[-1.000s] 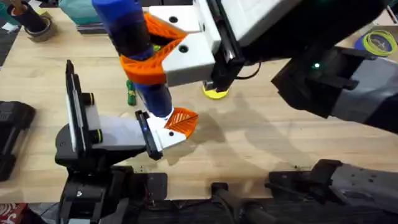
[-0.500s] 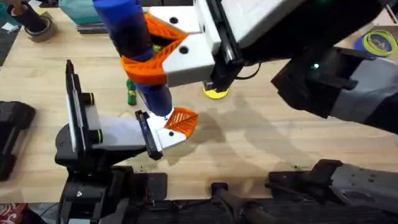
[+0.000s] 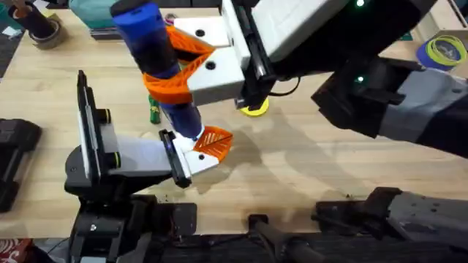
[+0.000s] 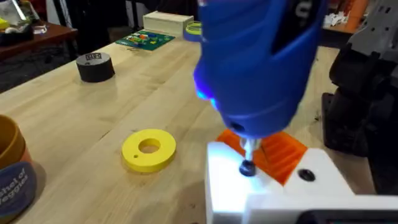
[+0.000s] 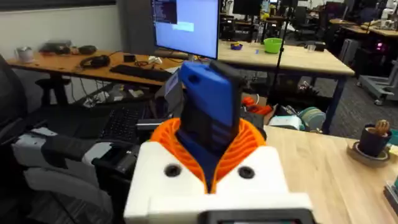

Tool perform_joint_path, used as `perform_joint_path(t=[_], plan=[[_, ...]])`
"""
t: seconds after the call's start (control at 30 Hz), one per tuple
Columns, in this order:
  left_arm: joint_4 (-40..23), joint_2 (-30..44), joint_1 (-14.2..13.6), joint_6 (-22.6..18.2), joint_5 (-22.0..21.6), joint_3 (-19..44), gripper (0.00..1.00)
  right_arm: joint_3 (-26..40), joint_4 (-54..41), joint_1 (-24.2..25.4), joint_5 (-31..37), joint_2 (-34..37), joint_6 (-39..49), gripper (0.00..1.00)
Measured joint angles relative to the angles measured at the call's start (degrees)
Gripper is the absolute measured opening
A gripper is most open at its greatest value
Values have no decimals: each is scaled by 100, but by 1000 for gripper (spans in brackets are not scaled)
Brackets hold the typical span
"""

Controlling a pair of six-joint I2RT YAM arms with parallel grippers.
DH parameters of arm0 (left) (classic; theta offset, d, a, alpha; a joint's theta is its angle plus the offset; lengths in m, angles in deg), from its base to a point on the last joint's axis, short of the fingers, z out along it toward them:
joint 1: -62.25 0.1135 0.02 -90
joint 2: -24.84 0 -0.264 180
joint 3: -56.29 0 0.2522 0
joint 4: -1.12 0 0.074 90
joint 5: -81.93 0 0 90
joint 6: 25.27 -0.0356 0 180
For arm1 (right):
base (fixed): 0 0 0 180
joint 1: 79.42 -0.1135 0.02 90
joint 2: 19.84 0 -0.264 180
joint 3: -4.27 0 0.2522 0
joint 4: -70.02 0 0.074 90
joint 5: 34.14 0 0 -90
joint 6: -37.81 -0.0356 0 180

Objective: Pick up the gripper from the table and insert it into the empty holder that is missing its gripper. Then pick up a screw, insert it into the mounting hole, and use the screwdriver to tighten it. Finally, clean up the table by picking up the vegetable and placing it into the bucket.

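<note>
The screwdriver [image 3: 157, 66], a thick bright blue cylinder with a dark band, stands nearly upright, tilted slightly, clamped between orange ribbed pads [image 3: 175, 77]. Its thin metal tip [image 4: 247, 152] meets a dark screw head [image 4: 247, 168] seated in the holder [image 4: 261, 190], a white angular mount on the left arm, held above the table just below the screwdriver. The gripper [image 3: 213, 141], an orange ribbed wedge, sits in this holder just beside the tip. The vegetable [image 3: 153, 108], small and green, lies on the table behind the screwdriver, mostly hidden. The bucket [image 4: 12, 168], orange-tan with a dark purple band, stands well apart from the holder.
</note>
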Motion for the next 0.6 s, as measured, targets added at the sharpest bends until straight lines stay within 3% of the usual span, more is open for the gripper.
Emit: perform_joint_path(t=[0.6], plan=[[0,0,0,0,0,0,15,-45,2,0,2,1,61,23]])
